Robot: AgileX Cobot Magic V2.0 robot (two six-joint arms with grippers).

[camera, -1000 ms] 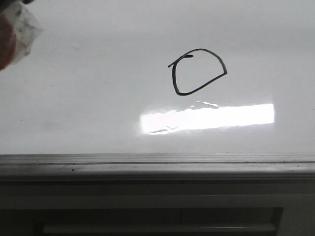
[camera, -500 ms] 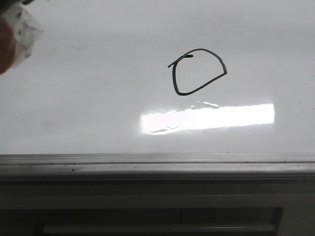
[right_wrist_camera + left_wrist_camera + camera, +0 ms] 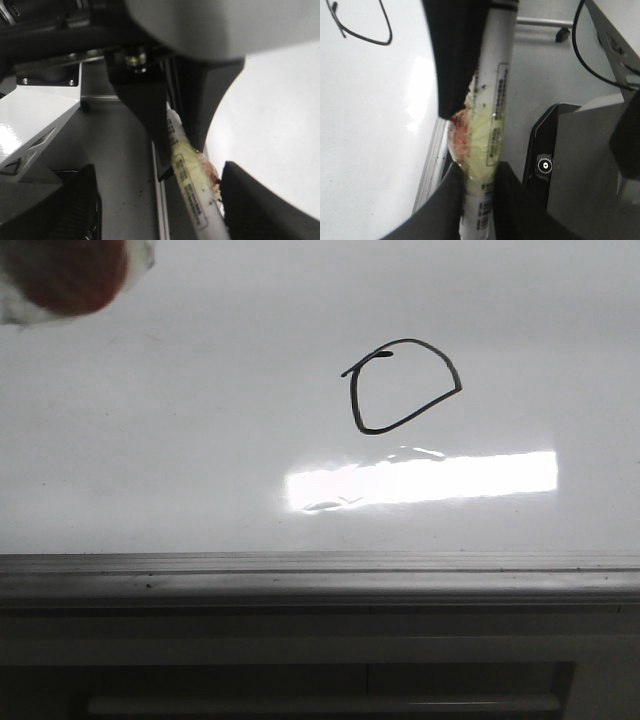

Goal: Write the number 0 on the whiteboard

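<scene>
The number 0 is a black lopsided loop on the glossy whiteboard; part of it shows in the left wrist view. My left gripper is shut on a white marker wrapped in yellowish, red-stained tape, held off the board's edge. My right gripper is open, its fingers wide apart around the marker, which lies close to one finger. One right finger sits beside the marker's upper part. A blurred red-and-white shape fills the front view's top left corner.
The board's grey metal frame runs along its near edge. A bright glare strip lies below the loop. Beside the board are a black cable, a black housing with a round button and a white bracket.
The blurred red-and-white shape in the front view has moved from the left edge up and rightward into the top corner. The drawn loop is unchanged.
</scene>
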